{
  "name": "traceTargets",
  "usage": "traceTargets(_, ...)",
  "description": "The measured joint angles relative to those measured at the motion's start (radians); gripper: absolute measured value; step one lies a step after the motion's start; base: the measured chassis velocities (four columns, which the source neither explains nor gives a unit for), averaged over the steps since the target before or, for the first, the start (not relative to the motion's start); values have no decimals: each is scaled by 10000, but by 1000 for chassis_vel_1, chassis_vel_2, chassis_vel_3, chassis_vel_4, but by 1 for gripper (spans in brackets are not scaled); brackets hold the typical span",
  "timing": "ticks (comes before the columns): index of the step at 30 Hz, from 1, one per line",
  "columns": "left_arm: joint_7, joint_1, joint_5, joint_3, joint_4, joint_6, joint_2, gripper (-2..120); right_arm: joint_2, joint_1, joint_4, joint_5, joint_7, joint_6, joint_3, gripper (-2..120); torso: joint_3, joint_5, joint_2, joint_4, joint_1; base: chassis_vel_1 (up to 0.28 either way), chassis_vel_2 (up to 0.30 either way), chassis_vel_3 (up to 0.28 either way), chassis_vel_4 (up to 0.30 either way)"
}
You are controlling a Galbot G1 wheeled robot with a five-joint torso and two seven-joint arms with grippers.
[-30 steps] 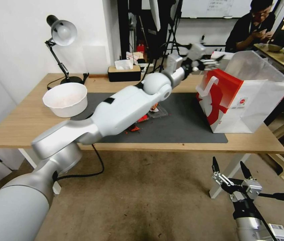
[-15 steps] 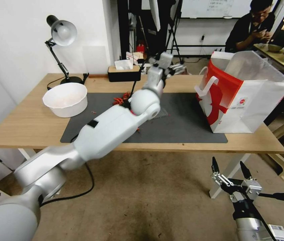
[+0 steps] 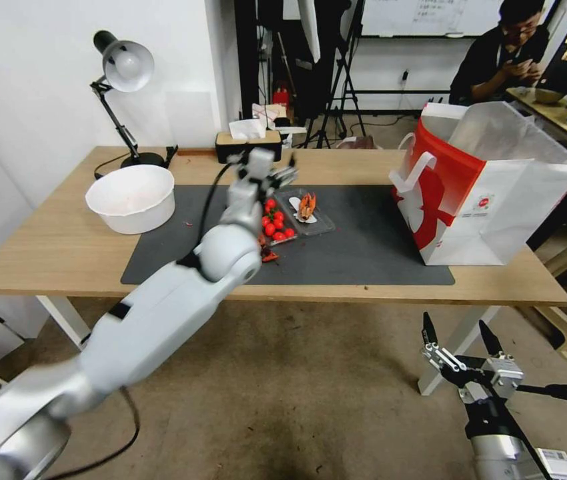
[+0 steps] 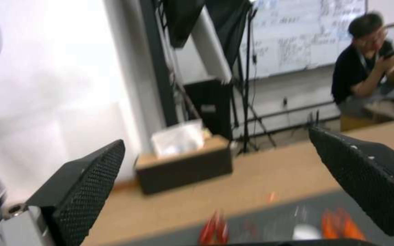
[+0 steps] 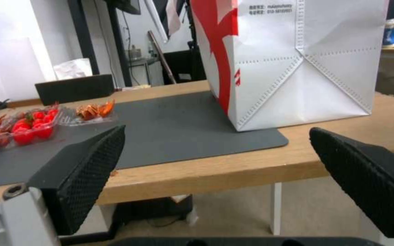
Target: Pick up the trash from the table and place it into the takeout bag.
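- Clear plastic tray point(image 3: 293, 217) of red tomatoes and crayfish scraps lies on the dark grey mat point(image 3: 363, 240), left of the takeout bag point(image 3: 483, 187), long axis running toward it.
- Left gripper point(image 3: 277, 175) hovers above the tray's far-left end, fingers apart, empty.
- Right gripper point(image 3: 460, 343) hovers above table point(image 3: 43, 247) height, in front of the bag, fingers spread.

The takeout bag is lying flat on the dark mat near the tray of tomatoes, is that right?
Not quite. The takeout bag stands upright on the mat's edge, as the head view shows. The tray of tomatoes does sit on that mat.
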Motion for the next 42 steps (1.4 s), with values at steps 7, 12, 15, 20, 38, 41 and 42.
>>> traceTargets(7, 247, 2140, 415, -1382, -1037, -313, 517, 100, -175, 4, 45, -2, -1, -35, -25, 100, 0, -1, 0, 2, -1, 0, 0, 0, 0)
traceTargets(12, 266, 2908, 456, -1980, -1421, -416, 563, 100, -231, -2, 76, 16, -1, -41, -12, 100, 0, -3, 1, -4, 1, 0, 0, 0, 0)
traceTargets(15, 268, 3023, 442, -2077, -1499, -407, 569, 100, -236, -2, 78, 20, 0, -41, -6, 100, 0, -3, 0, -3, 0, 0, 0, 0, 0)
traceTargets(20, 219, 4352, 430, -2869, -2283, -318, 757, 100, -320, 4, 105, 99, -2, -52, 19, 100, -1, 1, 1, -2, 0, 0, 0, 0, 0)
traceTargets(38, 1838, 9480, 1558, -5312, -3413, -2450, -233, 100, -906, 202, -51, 783, -490, -207, 227, 100, 0, 4, 0, -1, 1, 0, 0, 0, 0)
traceTargets(41, 1899, 9868, 1624, -5378, -3463, -2691, -368, 100, -981, 213, -93, 871, -583, -240, 234, 100, 0, 3, 0, 0, 0, 0, 0, 0, 0)
traceTargets(42, 1934, 10044, 1635, -5425, -3522, -2754, -446, 100, -1023, 221, -122, 927, -645, -261, 236, 100, 0, 3, -1, 0, 1, 0, 0, 0, 0)
